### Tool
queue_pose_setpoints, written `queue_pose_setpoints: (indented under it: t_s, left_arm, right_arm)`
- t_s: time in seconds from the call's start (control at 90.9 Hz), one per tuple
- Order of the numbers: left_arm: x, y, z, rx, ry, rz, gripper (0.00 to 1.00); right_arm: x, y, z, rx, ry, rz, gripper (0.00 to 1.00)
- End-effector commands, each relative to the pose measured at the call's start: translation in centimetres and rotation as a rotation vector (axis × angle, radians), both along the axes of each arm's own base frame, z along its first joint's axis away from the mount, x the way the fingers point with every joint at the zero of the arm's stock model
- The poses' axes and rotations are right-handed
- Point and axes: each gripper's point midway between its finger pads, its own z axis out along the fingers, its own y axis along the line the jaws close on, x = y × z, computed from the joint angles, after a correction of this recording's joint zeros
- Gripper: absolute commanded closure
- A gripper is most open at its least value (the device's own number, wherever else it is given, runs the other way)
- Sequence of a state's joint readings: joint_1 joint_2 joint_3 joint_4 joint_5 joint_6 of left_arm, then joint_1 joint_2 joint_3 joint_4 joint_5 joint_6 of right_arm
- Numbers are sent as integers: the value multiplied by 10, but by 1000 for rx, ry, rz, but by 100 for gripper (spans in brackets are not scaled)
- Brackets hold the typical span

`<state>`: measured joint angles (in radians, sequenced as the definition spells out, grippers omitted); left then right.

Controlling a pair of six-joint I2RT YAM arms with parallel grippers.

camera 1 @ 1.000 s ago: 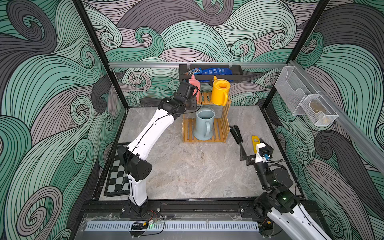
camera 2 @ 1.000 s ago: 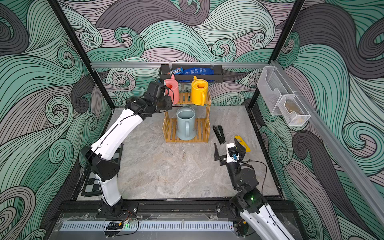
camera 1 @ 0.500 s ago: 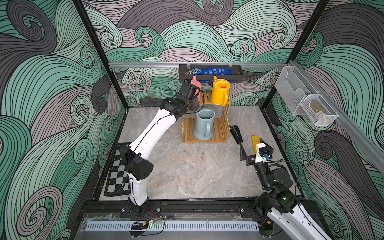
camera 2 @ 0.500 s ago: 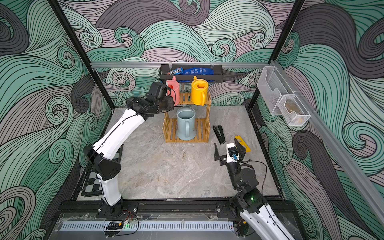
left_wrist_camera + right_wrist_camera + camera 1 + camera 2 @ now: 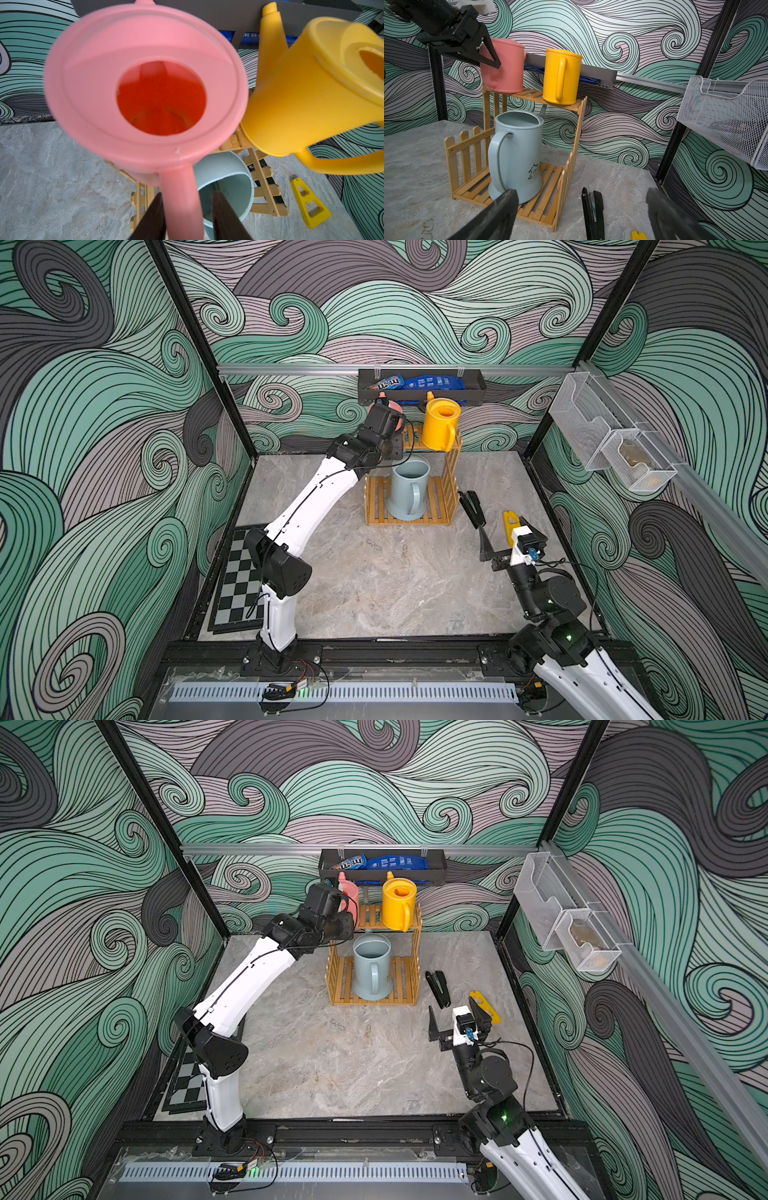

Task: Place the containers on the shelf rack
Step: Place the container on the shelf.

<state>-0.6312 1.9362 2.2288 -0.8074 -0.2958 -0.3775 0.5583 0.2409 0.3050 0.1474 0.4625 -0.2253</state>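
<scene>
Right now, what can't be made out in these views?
- Pink can: mostly behind the left arm in both top views; base hidden by its own lid in the left wrist view.
- Mesh bin contents: too small in the top views.
- Yellow tool: cut off by the right wrist view's edge.

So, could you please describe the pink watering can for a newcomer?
Find the two-tier wooden shelf rack by the back wall. On its upper tier stand two small cans: the pink watering can is beside the yellow watering can, with the left gripper straddling its handle.
</scene>
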Motion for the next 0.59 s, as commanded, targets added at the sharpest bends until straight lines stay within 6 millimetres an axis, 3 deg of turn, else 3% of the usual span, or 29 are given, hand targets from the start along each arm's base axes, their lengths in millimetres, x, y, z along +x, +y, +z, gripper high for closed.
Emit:
queue_pose_setpoints:
  t_s: [0.0, 0.583]
  left_arm:
    - [0, -1, 20, -22, -50, 8, 60]
    - [-33, 24, 72, -31, -149, -17, 54]
  right_arm:
    - [-1, -4, 4, 18, -25, -14, 1]
    - [-1, -3, 3, 18, -21, -12, 1]
